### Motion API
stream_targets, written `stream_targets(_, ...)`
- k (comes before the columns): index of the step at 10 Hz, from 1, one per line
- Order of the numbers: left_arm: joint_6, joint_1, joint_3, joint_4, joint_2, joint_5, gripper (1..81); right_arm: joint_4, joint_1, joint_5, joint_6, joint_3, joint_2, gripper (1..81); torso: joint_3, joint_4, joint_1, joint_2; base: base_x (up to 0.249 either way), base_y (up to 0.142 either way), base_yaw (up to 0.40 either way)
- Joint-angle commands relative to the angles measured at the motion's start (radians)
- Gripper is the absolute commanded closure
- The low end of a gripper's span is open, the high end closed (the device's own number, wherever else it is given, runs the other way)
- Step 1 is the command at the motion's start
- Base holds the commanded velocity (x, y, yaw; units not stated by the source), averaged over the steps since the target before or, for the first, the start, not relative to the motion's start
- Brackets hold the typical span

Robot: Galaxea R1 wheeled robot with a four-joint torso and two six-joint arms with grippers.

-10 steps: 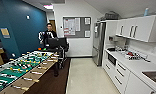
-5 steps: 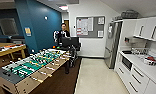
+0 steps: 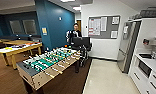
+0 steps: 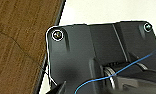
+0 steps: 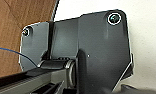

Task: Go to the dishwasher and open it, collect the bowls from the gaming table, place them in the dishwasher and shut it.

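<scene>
With the football table [image 3: 50,66] close on the left, cabinets [image 3: 146,77] on the right, no dishwasher recognisable and both grippers' fingers unreadable, a careless turn risks clipping its corner.

The head camera sits high and looks forward and down across a room, with the green-field wooden table-football table [image 3: 50,66] close at the left and a tall steel fridge [image 3: 126,47] further off at the right. Each wrist camera looks down past its arm's dark plate, close to the ground. All three views share the seam where brown wood-look flooring [image 4: 16,47] [image 5: 9,27] [image 3: 69,82] meets pale smooth floor [image 4: 99,11] [image 5: 146,50] [image 3: 106,77].
</scene>
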Motion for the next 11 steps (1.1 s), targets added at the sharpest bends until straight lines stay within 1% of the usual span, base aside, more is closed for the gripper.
stream_targets(1,0.004,-0.055,-0.005,0.006,-0.011,0.056,1.0,-0.007,0.059,-0.053,-0.004,0.004,0.004,1.0,0.000,0.000,0.000,0.000,0.000,0.000,0.366)
stream_targets(5,0.004,-0.055,-0.005,0.004,-0.006,0.056,1.0,-0.009,0.061,-0.053,-0.006,-0.006,0.005,1.0,0.000,0.000,0.000,0.000,0.000,0.000,0.366)
stream_targets(7,0.004,-0.056,-0.010,0.006,-0.006,0.056,1.0,-0.022,0.059,-0.053,-0.016,-0.017,0.022,1.0,0.000,0.000,0.000,0.000,0.000,0.000,0.366)
stream_targets(11,0.004,-0.055,-0.010,0.007,-0.008,0.056,1.0,-0.025,0.059,-0.053,-0.016,-0.051,0.039,1.0,0.000,0.000,0.000,0.000,0.000,0.000,0.366)
